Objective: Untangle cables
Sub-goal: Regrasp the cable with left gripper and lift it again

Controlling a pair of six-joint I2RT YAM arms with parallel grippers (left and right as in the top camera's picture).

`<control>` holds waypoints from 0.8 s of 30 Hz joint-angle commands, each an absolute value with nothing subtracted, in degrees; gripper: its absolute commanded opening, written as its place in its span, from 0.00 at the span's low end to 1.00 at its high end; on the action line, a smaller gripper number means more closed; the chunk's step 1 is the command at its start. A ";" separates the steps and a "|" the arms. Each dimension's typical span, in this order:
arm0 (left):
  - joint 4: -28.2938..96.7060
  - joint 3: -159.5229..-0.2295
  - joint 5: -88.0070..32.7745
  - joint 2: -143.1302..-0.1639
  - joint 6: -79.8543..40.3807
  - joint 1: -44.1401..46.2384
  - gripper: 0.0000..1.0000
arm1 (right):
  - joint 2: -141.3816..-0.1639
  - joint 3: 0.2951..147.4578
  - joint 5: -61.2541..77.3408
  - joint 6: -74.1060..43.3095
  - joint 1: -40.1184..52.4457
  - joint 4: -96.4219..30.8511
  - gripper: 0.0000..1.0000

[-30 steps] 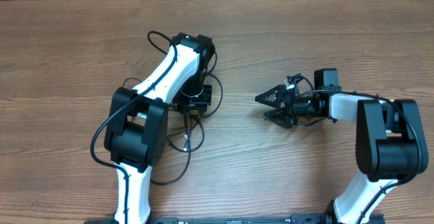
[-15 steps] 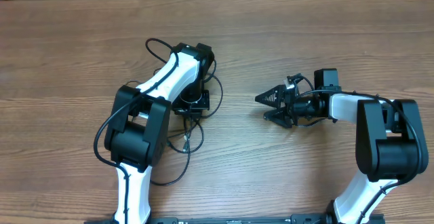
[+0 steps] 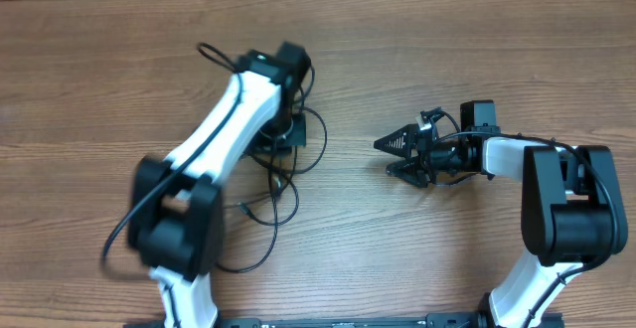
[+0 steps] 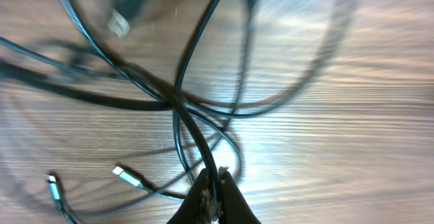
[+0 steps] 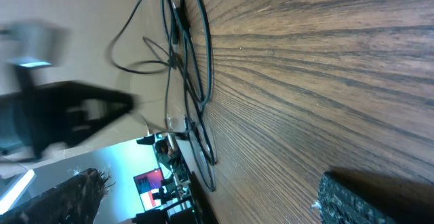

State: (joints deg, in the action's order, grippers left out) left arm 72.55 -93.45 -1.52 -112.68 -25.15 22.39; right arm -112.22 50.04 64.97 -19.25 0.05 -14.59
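Observation:
The cables are thin black cords lying in a loose tangle of loops on the wooden table, left of centre. My left gripper sits over the top of the tangle. In the left wrist view, the left gripper is shut on one black cable that runs up into crossing loops. Silver-tipped plugs lie on the wood beside it. My right gripper is open and empty, pointing left toward the tangle with a gap between. The right wrist view shows the cables far ahead.
The wooden table spreads all round. The left arm's own thicker cord loops by its wrist. The two arm bases stand at the front edge. Beyond the table edge the right wrist view shows a lit screen.
The left arm has swung up and toward the far side, blurred with motion, pulling the held cable. The loops have shifted slightly. The right arm has not moved.

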 commanded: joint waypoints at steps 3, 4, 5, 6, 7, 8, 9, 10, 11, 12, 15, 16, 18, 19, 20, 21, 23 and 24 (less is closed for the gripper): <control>67.72 -97.49 -3.09 -92.53 -25.30 22.09 0.04 | -113.54 49.12 55.48 -18.37 0.43 -14.70 1.00; 65.63 -97.69 -3.09 -88.55 -25.30 22.09 0.04 | -113.54 49.12 55.48 -18.37 0.40 -14.70 1.00; 64.18 -97.69 -3.05 -86.08 -25.30 22.09 0.04 | -113.54 49.12 55.48 -18.37 0.40 -14.70 1.00; 62.39 -97.69 -3.05 -83.37 -25.30 22.09 0.04 | -113.54 49.12 55.48 -18.37 0.43 -14.70 1.00; 61.08 -97.69 -3.05 -81.62 -25.30 22.09 0.04 | -113.54 49.12 55.48 -18.37 0.43 -14.70 1.00; 58.96 -97.69 -3.05 -78.70 -25.30 22.09 0.04 | -113.54 49.12 55.48 -18.37 0.43 -14.70 1.00; 56.93 -97.69 -3.05 -75.90 -25.30 22.11 0.04 | -113.54 49.12 55.48 -18.37 0.43 -14.70 1.00; 55.33 -97.69 -3.05 -73.41 -25.30 22.11 0.04 | -113.54 49.12 55.48 -18.37 0.43 -14.70 1.00; 54.46 -97.69 -3.05 -71.77 -25.30 22.11 0.04 | -113.54 49.12 55.48 -18.37 0.43 -14.70 1.00; 53.60 -97.69 -3.05 -69.93 -25.30 22.11 0.04 | -113.54 49.12 55.48 -18.37 0.43 -14.70 1.00; 52.88 -97.69 -3.03 -66.06 -25.30 22.11 0.04 | -113.54 49.12 55.48 -18.37 0.43 -14.70 1.00; 52.93 -97.69 -3.03 -65.32 -25.30 22.11 0.04 | -113.54 49.12 55.48 -18.37 0.43 -14.70 1.00; 53.49 -97.69 -3.03 -64.18 -25.28 22.09 0.04 | -113.54 49.12 55.48 -18.37 0.43 -14.70 1.00; 53.58 -97.69 -3.03 -64.05 -25.23 22.11 0.04 | -113.54 49.12 55.48 -18.37 0.43 -14.70 1.00; 53.71 -97.69 -3.03 -63.99 -24.58 22.11 0.04 | -113.54 49.12 55.48 -18.37 0.43 -14.70 1.00; 53.71 -97.69 -3.03 -64.01 -24.21 22.11 0.04 | -113.54 49.12 55.48 -18.37 0.43 -14.70 1.00; 53.71 -97.67 -3.03 -64.45 -24.21 22.11 0.04 | -113.54 49.12 55.48 -18.37 0.40 -14.70 1.00; 53.63 -97.67 -3.03 -64.77 -24.18 22.11 0.04 | -113.54 49.12 55.48 -18.37 0.43 -14.70 1.00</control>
